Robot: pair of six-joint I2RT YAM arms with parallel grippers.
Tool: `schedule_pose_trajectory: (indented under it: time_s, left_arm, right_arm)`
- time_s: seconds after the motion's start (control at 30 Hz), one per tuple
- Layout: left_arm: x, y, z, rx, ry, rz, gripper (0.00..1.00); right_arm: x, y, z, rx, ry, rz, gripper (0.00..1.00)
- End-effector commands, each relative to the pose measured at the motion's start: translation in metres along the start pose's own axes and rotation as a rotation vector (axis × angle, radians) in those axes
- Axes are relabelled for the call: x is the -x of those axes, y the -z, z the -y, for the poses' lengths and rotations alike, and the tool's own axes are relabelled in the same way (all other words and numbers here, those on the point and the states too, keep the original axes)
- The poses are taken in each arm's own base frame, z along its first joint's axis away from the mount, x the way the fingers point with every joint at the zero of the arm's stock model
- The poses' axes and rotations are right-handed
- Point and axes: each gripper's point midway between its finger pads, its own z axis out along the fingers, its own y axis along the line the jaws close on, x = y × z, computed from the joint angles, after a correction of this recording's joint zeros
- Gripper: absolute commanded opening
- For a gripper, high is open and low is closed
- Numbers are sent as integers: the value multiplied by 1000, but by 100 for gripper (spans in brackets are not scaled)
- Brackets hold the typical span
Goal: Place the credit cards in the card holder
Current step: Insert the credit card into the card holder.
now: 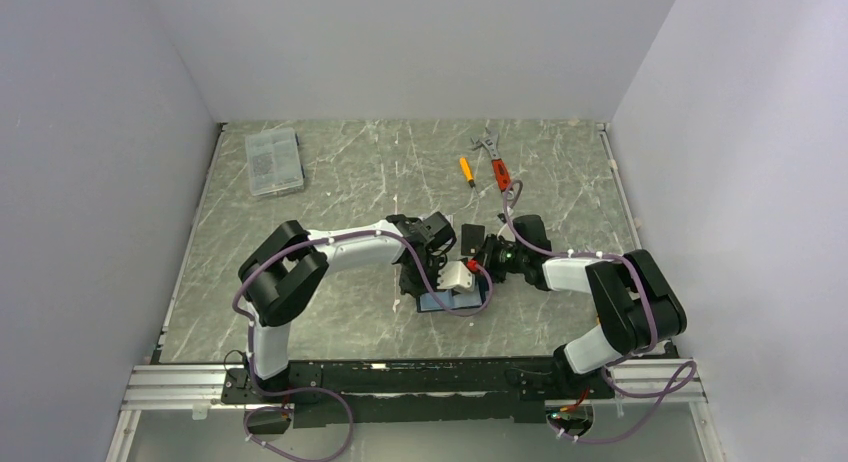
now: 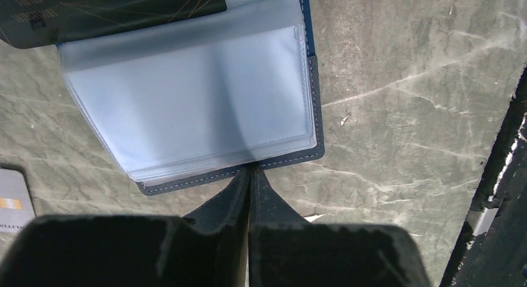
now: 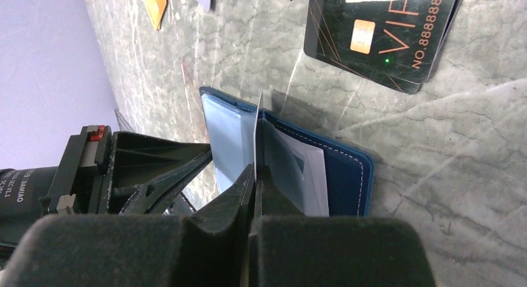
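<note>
The card holder lies open and flat on the table, about midway between its left and right edges and nearer the near edge than the far one, with both arms bent in over it. The left gripper has its fingers drawn together, tips right at the navy rim, which it seems to be nipping to steady the cover. The right gripper is pinched tight on a black card standing upright over the spine, seen edge-on. The sleeves that show look empty. Of the credit cards, another black card lies on the table just beyond the holder, an orange card farther off, and a silvery card to one side. By my reading the work is barely begun: the holder is opened and a black card held upright over it, but no card is visibly seated, so every card in view remains to be slid in
</note>
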Motion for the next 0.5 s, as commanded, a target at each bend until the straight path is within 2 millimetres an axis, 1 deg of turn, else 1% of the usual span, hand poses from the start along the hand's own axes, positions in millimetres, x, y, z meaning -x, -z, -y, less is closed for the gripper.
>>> schedule_pose_trajectory:
  time_s: [0.0,0.2,0.47]
  left_arm:
    - [-17,-26,29,-107,31,-73,7]
    - [-17,-25,29,-101,31,-75,5]
    - [-18,-25,29,-98,36,-75,4]
  right_arm:
    - [3,1,-20,106,21,7,0]
    - [6,8,-27,122,28,30,0]
    - [2,7,-24,121,6,29,0]
